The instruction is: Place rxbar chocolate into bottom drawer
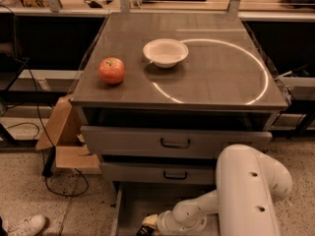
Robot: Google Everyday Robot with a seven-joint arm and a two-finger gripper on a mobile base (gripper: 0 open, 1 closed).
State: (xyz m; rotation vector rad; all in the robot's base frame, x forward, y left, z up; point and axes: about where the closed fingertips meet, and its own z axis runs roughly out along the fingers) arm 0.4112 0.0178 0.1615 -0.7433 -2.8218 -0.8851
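The bottom drawer is pulled out at the foot of the grey cabinet, its flat floor showing. My white arm bends down into it from the right, and the gripper sits low over the drawer's front left at the bottom edge of the camera view. Something dark with a yellowish patch shows at the gripper's tip. I cannot make out whether that is the rxbar chocolate, so the bar stays hidden or unclear.
A red apple and a white bowl sit on the cabinet top. Two upper drawers with dark handles stand slightly open. A cardboard box, cables and a shoe lie on the floor at left.
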